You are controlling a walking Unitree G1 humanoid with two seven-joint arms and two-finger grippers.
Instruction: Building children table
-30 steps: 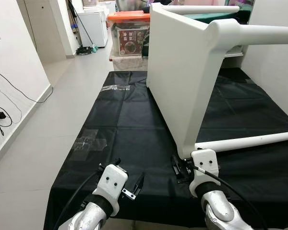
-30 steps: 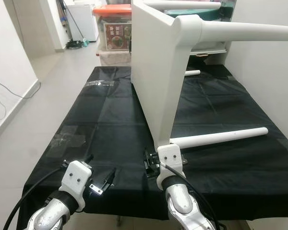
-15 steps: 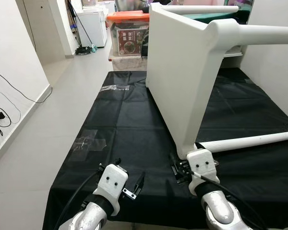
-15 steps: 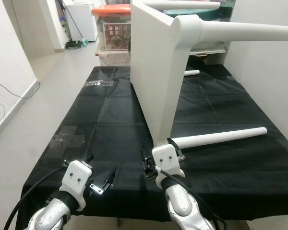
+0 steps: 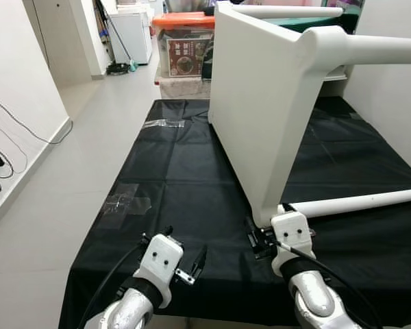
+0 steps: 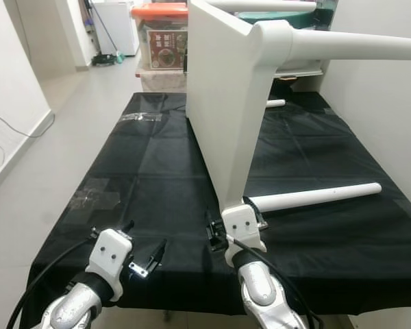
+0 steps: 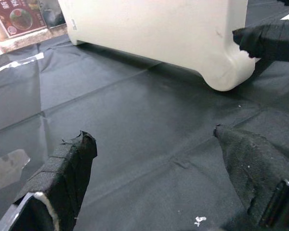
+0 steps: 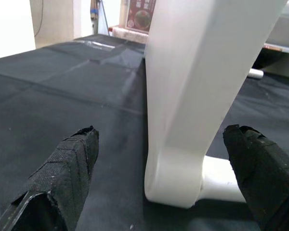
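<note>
A white table top stands on its edge on the black sheet. White legs stick out from it to the right: one high up, and one low along the sheet from the near bottom corner. My right gripper is open at that corner. In the right wrist view its fingertips straddle the corner without touching it. My left gripper hovers open over bare sheet to the corner's left, and the left wrist view shows its fingertips spread with nothing between them.
Another white leg sticks out from the table top at the far side of the sheet. Clear tape pieces stick to the sheet on the left. A box with an orange lid and a white cabinet stand beyond. A wall runs close on the right.
My right wrist has shifted slightly by the table corner and stays open around it. The left arm holds still.
</note>
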